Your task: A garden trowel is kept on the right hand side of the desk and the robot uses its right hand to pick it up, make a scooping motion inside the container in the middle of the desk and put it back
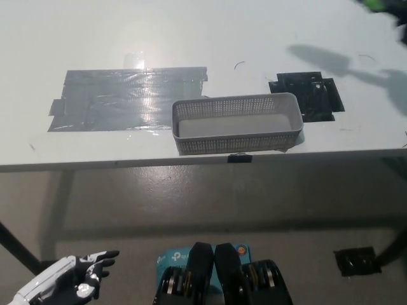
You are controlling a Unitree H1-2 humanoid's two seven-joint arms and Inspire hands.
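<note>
Your black right hand point(402, 19), grip closed, is hovering far right holding the green-handled garden trowel point(375, 5), clear of the grey mesh container point(238, 101), while your white left hand point(70, 286) is idling near left, fingers spread, empty.

The left robot hand point(67, 286) is white with black patches.

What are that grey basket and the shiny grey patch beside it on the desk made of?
The basket looks like moulded plastic with a matte grey finish: its walls are a fine grid of holes. The grey patch is probably duct tape: it shows overlapping strips with ragged ends, and a glossy glare from the light.
</note>
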